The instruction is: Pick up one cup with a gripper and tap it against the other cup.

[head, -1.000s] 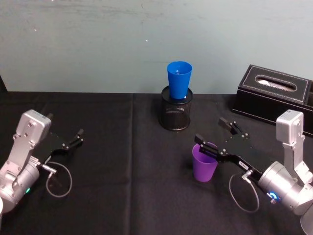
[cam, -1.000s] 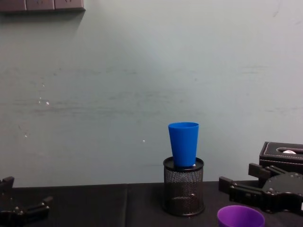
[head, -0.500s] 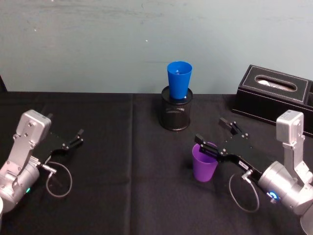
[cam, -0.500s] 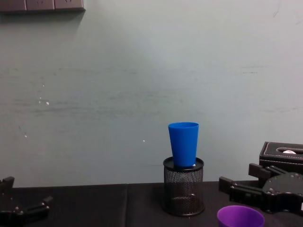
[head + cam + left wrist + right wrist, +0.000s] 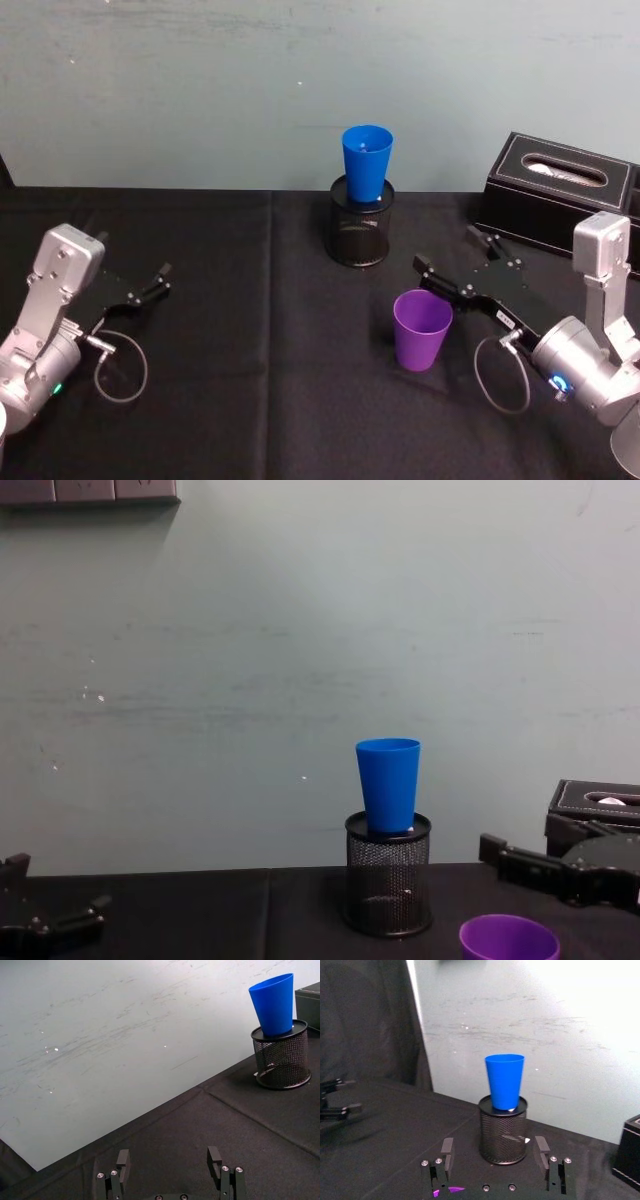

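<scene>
Left end effector (image 5: 158, 278): parked low over the worktop's left side, fingers apart, nothing between them. The left wrist view showed the two finger tips (image 5: 215, 1157) standing apart over bare cloth.

Worktop (image 5: 250, 350): covered in black cloth, against a pale blue-green wall.

Pen holder (image 5: 359, 235): black mesh, upside down near the back of the worktop, about mid-width.

Blue cup (image 5: 366, 163): upright, base standing on the upturned closed end of the pen holder, rim up. Chest view showed the blue cup (image 5: 388, 785) rising clear above the mesh rim.

Purple cup (image 5: 421, 330): upright on the cloth, rim up, in front of the pen holder and a little to its right, well apart from the blue cup. Nothing touched it. Chest view caught just its rim (image 5: 508, 940) at the lower edge.

Right end effector (image 5: 458, 260): fingers apart, not clamped on anything. It sat just behind and right of the purple cup; its nearer finger ended close by the rim, with a gap. In the right wrist view a sliver of purple (image 5: 447, 1190) showed by one finger, and the fingers pointed toward the pen holder.

Tissue box (image 5: 560, 200): black, at the back right of the worktop, behind the right arm.
</scene>
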